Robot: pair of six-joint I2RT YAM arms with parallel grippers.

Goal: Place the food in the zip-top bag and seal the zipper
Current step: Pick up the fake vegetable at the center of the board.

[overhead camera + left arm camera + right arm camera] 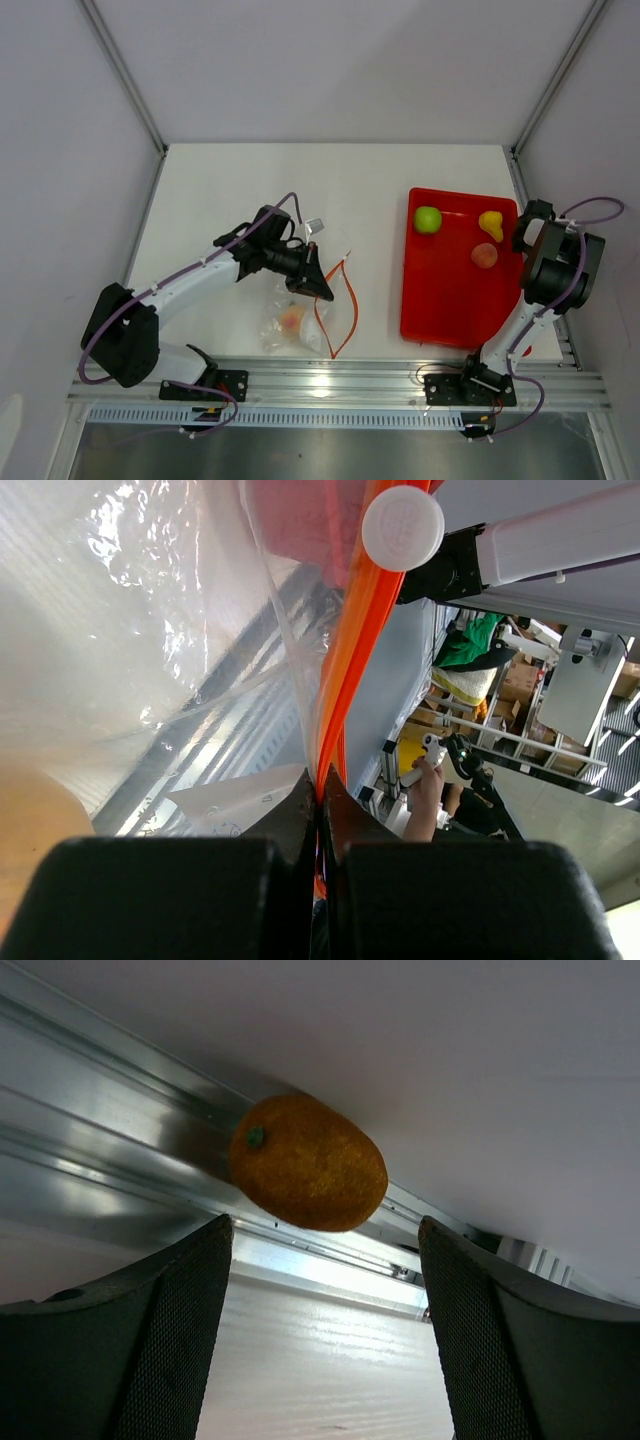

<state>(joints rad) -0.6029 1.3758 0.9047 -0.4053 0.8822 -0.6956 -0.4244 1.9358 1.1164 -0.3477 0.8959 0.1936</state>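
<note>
My left gripper (pixel 312 283) is shut on the orange-red zipper (pixel 345 300) of the clear zip-top bag (pixel 285 330), which lies crumpled near the front edge with an orange-pink fruit (pixel 292 318) inside. In the left wrist view the jaws (pixel 320 785) pinch the zipper strip (pixel 345 650), with the bag film (pixel 150 630) to the left. The lime-green apple (pixel 428 219), yellow pear (pixel 490 222) and an orange-pink piece (pixel 484 256) lie in the red tray (pixel 440 310). My right gripper (pixel 524 228) is open at the tray's right edge. An orange fruit (pixel 308 1163) lies just beyond its fingertips (pixel 325 1238).
The orange fruit rests against an aluminium rail (pixel 100 1110) by the side wall. A small silvery piece is part of my left gripper's camera mount. The front rail (pixel 340 385) runs along the near table edge. A white round knob (pixel 402 527) shows above the zipper.
</note>
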